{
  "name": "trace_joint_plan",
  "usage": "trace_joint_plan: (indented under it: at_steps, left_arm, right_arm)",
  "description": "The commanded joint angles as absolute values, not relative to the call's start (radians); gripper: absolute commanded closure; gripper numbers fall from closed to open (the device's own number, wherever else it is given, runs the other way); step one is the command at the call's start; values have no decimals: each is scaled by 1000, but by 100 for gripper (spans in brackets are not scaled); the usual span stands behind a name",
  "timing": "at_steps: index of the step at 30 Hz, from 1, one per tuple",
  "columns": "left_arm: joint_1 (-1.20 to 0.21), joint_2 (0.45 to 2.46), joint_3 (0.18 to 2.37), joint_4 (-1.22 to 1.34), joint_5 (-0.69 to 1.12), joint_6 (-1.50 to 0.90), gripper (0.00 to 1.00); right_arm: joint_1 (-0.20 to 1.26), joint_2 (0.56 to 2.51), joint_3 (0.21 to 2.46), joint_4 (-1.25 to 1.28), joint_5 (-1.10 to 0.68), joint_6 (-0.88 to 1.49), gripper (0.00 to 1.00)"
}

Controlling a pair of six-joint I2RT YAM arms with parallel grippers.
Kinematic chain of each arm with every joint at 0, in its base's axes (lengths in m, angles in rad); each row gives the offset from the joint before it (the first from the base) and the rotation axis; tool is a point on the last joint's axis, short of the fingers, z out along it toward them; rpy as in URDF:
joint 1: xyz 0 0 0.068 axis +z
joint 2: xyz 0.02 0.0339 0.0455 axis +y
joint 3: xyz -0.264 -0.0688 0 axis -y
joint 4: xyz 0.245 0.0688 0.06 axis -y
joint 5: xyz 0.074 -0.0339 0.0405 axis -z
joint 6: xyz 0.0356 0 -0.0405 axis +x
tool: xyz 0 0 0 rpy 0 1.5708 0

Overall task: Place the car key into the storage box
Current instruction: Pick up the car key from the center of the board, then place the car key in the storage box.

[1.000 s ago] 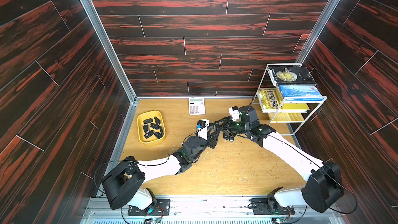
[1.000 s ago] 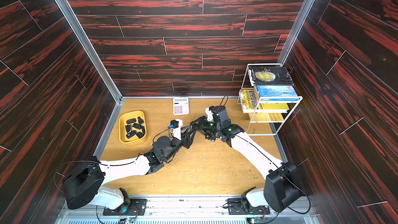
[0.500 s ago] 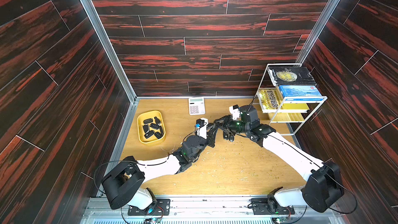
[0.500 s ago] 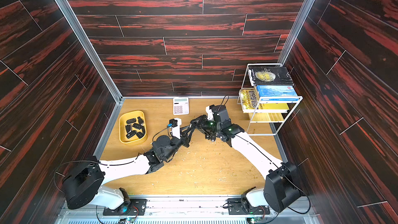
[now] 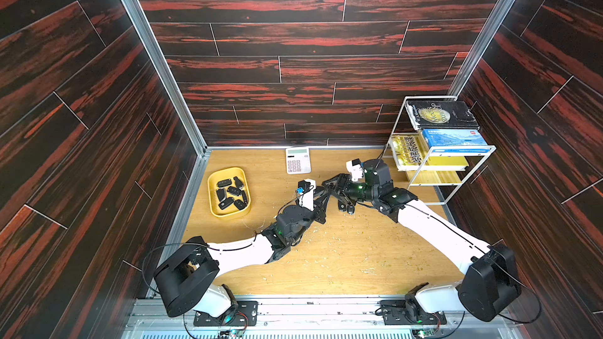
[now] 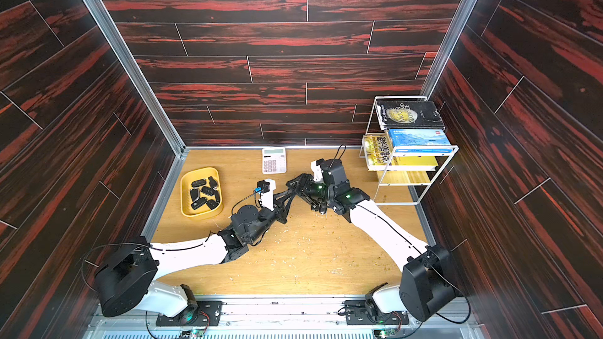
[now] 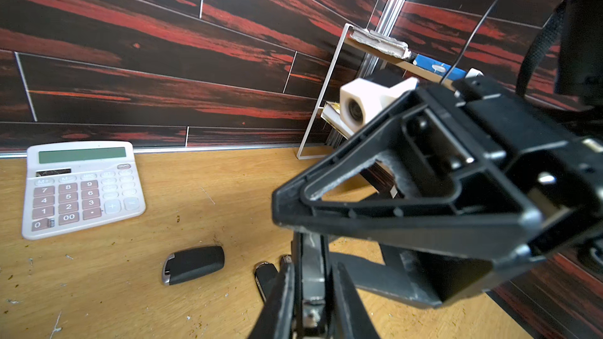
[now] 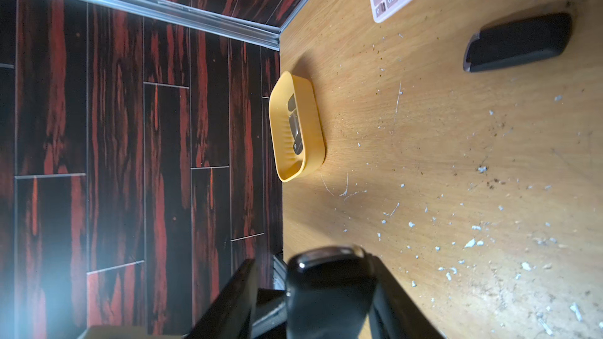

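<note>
The yellow storage box (image 5: 228,215) (image 6: 202,215) sits at the table's left with several black keys in it; its outer wall (image 8: 315,132) shows in the right wrist view. Both grippers meet above mid-table. A black car key (image 7: 312,275) with a chrome end stands between the fingers of my left gripper (image 7: 313,265) (image 5: 324,195), which is shut on it. The same key (image 8: 329,288) lies between the spread fingers of my right gripper (image 8: 313,260) (image 5: 331,183), with a gap on one side. That gripper is open.
Three more keys lie on the wood below the grippers: a large fob (image 7: 194,264) and two smaller ones (image 7: 266,277) (image 5: 346,207). A white calculator (image 5: 298,159) lies at the back. A white wire rack (image 5: 440,154) with books stands at the right.
My left gripper has closed onto the key held out by the right gripper. The right gripper's jaws have spread apart. Both arms have stayed nearly in place.
</note>
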State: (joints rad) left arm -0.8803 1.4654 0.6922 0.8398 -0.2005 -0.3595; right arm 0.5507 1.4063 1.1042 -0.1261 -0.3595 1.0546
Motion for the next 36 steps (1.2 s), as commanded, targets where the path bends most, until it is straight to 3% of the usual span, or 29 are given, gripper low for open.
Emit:
trace_joint_plan:
  at_steps: [1,12,23,30,36]
  left_arm:
    - [-884,1434,710,843,-195,-345,100]
    - [-838,1216,664,547,-302,-298,100]
    - [-565,902,742,-69,-237,-292,100]
    - [-375,906,930,-444,-253,-377,100]
    - [-112,1056,1092,-627,-141,-325,100]
  right_arm:
    - [557,1424,1127,-125,-373,1040,33]
    - [543,1531,1234,-154,-337,988,21]
    - [531,1597,1222,15,-395,1007,17]
    - [514,1648,1269,-81,-399,872,2]
    - [508,1614,1226,-114,-400,704,1]
